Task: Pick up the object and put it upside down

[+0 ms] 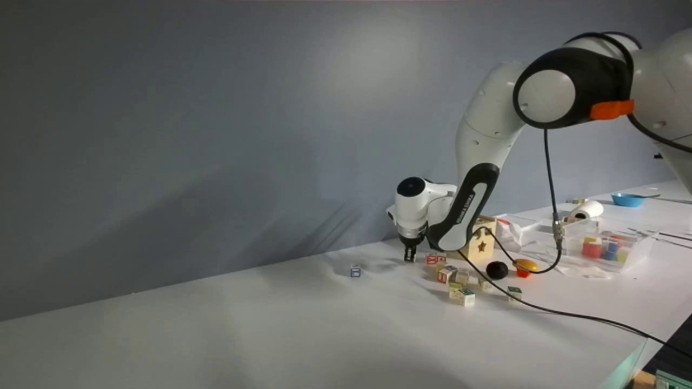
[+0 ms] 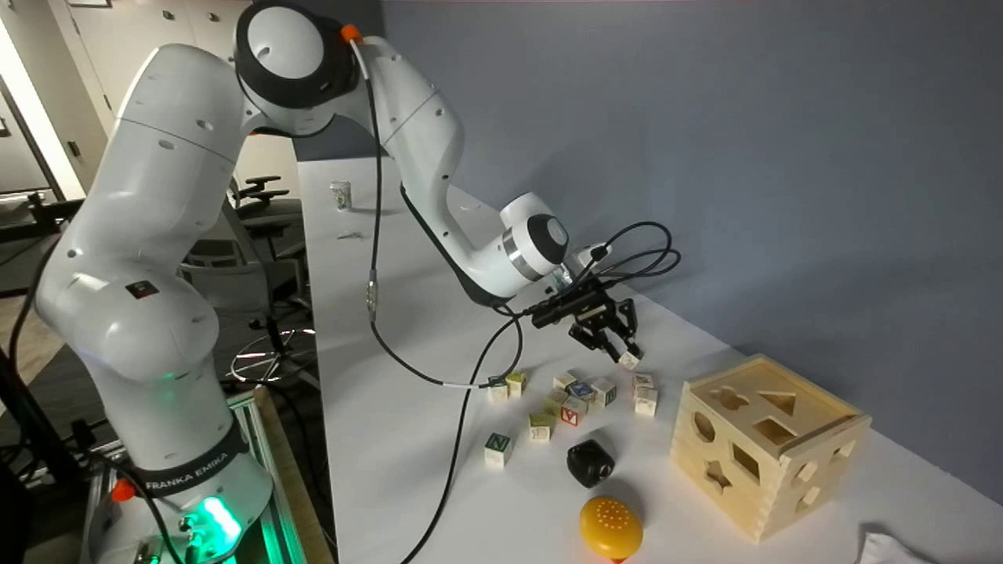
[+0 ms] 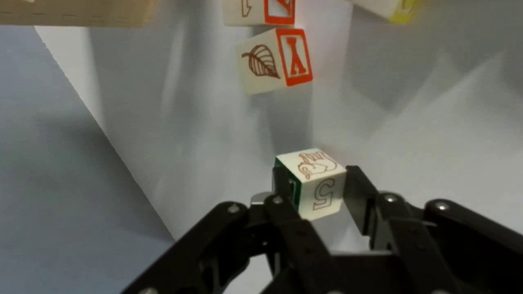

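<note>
A small white letter cube (image 3: 325, 196) with a green side, a drawing and a "5" sits between my fingertips in the wrist view. My gripper (image 3: 316, 175) is shut on it. In an exterior view the cube (image 2: 629, 361) is tilted at the tips of the gripper (image 2: 627, 352), by the table surface. The cube's face against the right-hand finger is hidden, so I cannot tell its colour. A red-edged cube with a Y (image 3: 274, 61) lies near it in the wrist view, with another red-edged cube (image 3: 259, 11) behind. Red cubes (image 1: 431, 260) also show in an exterior view.
A tan wooden shape box (image 2: 772, 454) stands near the gripper by the wall. Several letter cubes (image 2: 573, 410), a black piece (image 2: 590, 463) and a yellow-orange piece (image 2: 611, 526) lie on the table. A blue-edged cube (image 1: 355, 271) lies apart. A clear bin (image 1: 633, 249) stands farther off.
</note>
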`<state>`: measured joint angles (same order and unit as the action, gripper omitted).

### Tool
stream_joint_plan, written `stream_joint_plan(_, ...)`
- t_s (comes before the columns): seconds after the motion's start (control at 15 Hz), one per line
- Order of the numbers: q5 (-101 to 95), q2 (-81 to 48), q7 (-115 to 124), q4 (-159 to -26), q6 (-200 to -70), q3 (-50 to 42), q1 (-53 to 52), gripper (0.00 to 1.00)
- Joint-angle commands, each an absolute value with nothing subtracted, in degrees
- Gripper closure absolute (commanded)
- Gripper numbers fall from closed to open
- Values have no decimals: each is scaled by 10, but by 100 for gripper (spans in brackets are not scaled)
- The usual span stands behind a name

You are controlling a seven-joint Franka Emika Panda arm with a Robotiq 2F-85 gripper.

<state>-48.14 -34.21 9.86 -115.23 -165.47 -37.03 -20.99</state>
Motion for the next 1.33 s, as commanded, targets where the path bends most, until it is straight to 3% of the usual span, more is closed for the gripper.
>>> stream_joint_plan(0.0, -517, -329, 117, -1156, -1642, -343, -186, 83)
stream_joint_plan(0.13, -487, -338, 97, -1161, -1654, -364, -205, 41)
stream_joint_plan(0.53, -506, -312, 100, -1164, -1643, -311, -161, 5)
stream_joint_plan(0.67, -478, -279, 69, -1178, -1641, -262, -120, 0)
stream_joint_plan(1.0, -279, -179, -95, -1216, -1604, -57, 60, 0)
stream_joint_plan(1.27, -89, -134, -221, -1194, -1466, 80, 198, 0)
